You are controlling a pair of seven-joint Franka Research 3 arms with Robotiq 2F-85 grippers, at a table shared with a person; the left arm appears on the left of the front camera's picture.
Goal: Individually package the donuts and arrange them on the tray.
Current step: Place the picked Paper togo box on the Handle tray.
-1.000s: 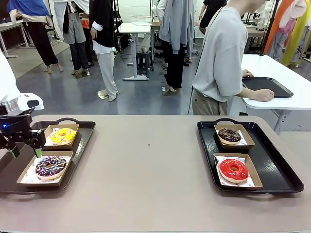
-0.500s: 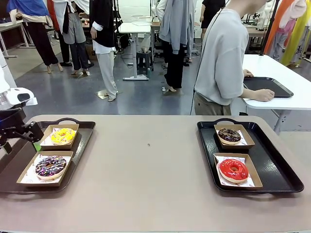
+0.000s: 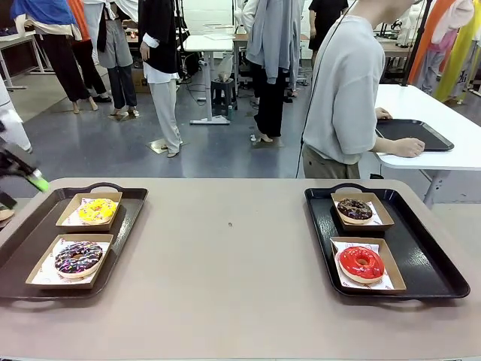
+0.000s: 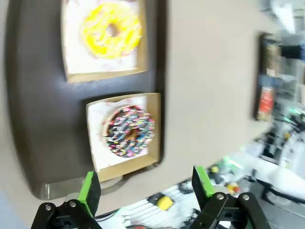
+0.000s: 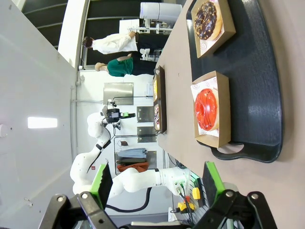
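Four donuts lie in shallow cardboard boxes on two black trays. The yellow donut [image 3: 98, 210] and the sprinkled chocolate donut [image 3: 78, 257] are on the left tray [image 3: 128, 218]. The dark chocolate donut [image 3: 355, 209] and the red donut [image 3: 361, 262] are on the right tray [image 3: 428, 259]. My left gripper [image 3: 21, 171] hangs blurred at the picture's left edge, above and beside the left tray. Its wrist view looks down on the sprinkled donut [image 4: 129, 131] and yellow donut [image 4: 112, 29]; this gripper [image 4: 147, 187] is open and holds nothing. My right gripper [image 5: 157, 181] is open too, well off the red donut [image 5: 207, 109].
A person [image 3: 346, 90] stands beyond the far edge, turned to a white side table with another black tray [image 3: 413, 134]. The brown table [image 3: 233, 263] lies bare between the two trays. Other people stand farther back.
My left gripper has lifted from over the left tray and swung away to the picture's left edge. The donuts and trays have not moved.
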